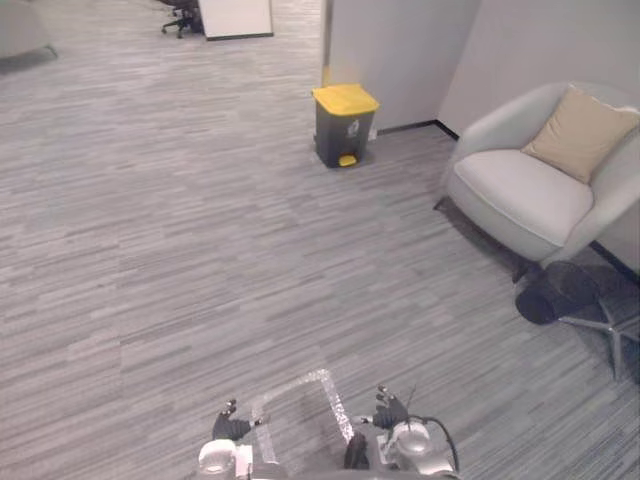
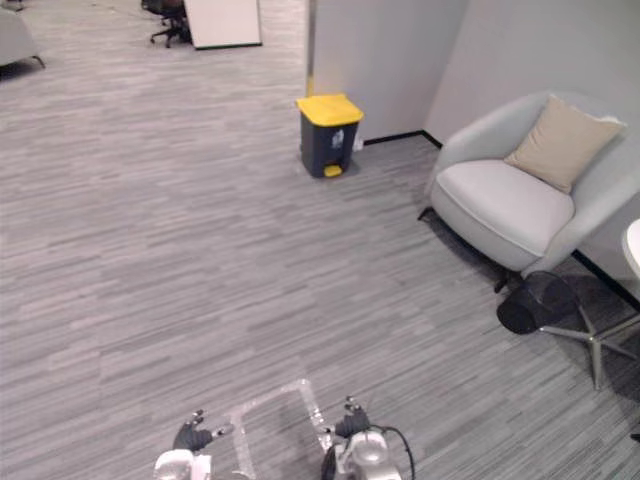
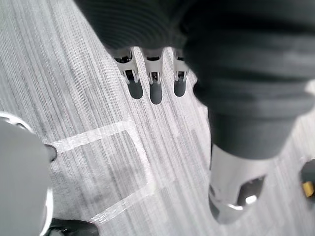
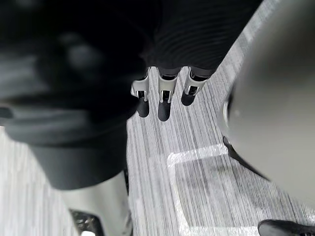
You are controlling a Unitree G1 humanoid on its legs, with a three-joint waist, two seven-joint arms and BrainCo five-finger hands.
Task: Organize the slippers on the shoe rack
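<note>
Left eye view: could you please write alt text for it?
Grey carpet floor with a taped rectangle just ahead of the robot's left hand and right hand at the bottom edge. Farther off stands a dark bin with a yellow lid; on the right, a pale armchair holds a tan cushion, a black mesh basket beside it.

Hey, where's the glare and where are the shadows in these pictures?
Left eye view: the floor tape glints pale, and a dark shadow pools beneath the armchair. Left wrist view: the floor tape shines brightest along its edges. Right wrist view: the same sheen on the floor tape.
</note>
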